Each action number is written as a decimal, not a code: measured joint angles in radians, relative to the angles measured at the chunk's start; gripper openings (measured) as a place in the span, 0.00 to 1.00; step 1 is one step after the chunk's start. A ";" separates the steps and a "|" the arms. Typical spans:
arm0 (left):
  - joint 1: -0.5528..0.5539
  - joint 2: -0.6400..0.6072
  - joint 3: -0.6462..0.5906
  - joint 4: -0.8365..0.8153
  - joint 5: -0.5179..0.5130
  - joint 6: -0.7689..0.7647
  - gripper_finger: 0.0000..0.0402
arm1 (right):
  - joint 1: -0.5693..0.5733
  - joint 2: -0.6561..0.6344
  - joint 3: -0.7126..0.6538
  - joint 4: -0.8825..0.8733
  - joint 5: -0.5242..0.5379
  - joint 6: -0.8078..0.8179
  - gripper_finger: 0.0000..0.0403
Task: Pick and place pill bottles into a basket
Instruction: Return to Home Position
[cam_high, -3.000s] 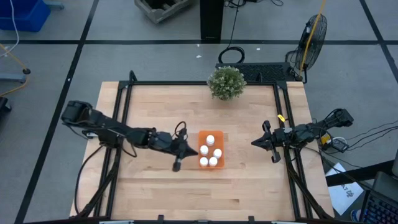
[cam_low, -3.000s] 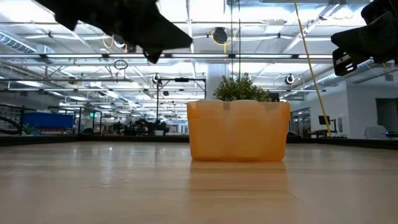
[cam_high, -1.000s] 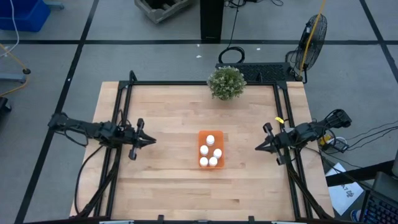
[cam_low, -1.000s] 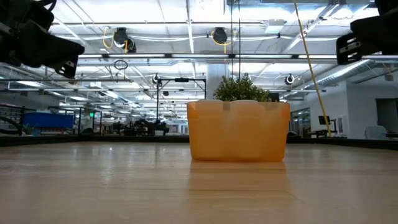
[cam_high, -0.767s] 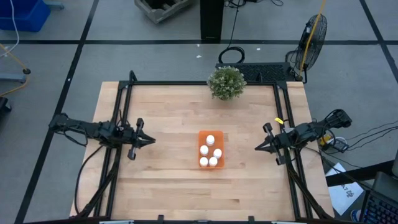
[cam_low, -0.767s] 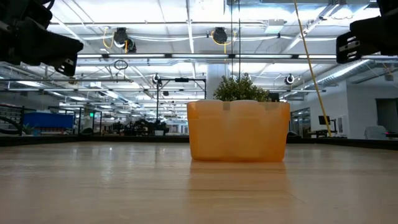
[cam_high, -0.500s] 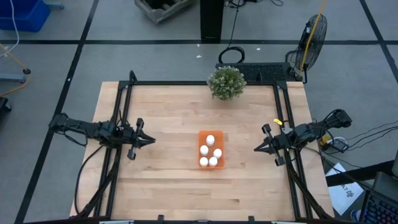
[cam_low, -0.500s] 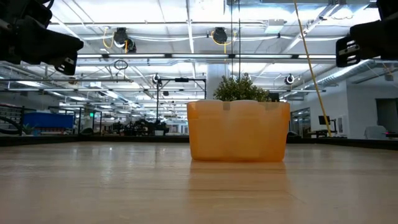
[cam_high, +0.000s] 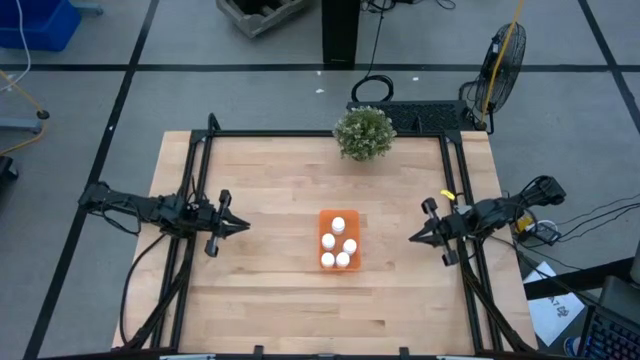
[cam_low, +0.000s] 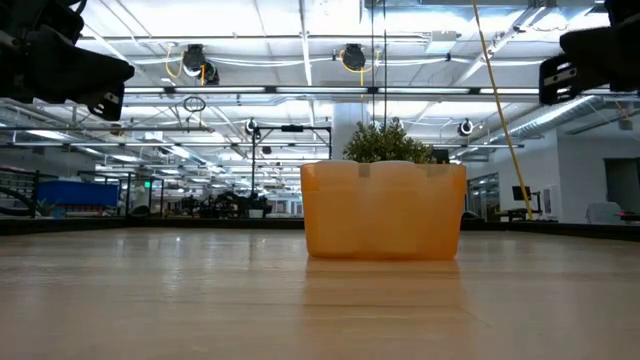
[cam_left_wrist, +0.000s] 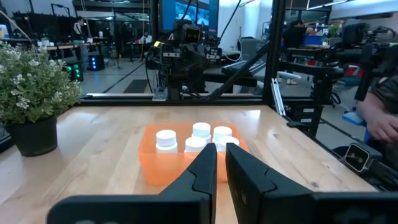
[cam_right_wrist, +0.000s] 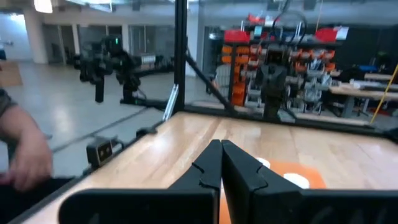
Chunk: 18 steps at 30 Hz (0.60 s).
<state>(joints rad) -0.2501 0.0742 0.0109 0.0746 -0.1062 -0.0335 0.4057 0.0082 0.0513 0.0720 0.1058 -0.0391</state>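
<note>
Two slender black jointed arms, trailing black cables, tapered dark gripper (cam_high: 240, 226) fingers (cam_left_wrist: 199, 177)

left arm: pulled back from beside the basket (cam_high: 338, 240) to the table's left edge
left gripper (cam_high: 240, 226): now well apart from the basket

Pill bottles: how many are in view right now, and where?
5 pill bottles, all standing inside the basket: one at its far end, two mid-tray, two at the near end. None shows on the table.
</note>
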 joint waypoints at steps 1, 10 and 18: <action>0.000 0.000 0.000 0.000 0.000 -0.001 0.09 | 0.000 0.000 0.000 0.018 0.000 0.000 0.00; 0.000 0.000 0.000 0.000 0.000 -0.002 0.09 | 0.000 0.000 -0.001 0.022 0.000 0.000 0.00; 0.000 0.000 0.000 0.000 0.000 -0.001 0.09 | 0.000 0.000 -0.002 0.026 -0.001 0.000 0.00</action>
<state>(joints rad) -0.2501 0.0742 0.0109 0.0750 -0.1066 -0.0341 0.4057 0.0086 0.0494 0.0983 0.1047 -0.0387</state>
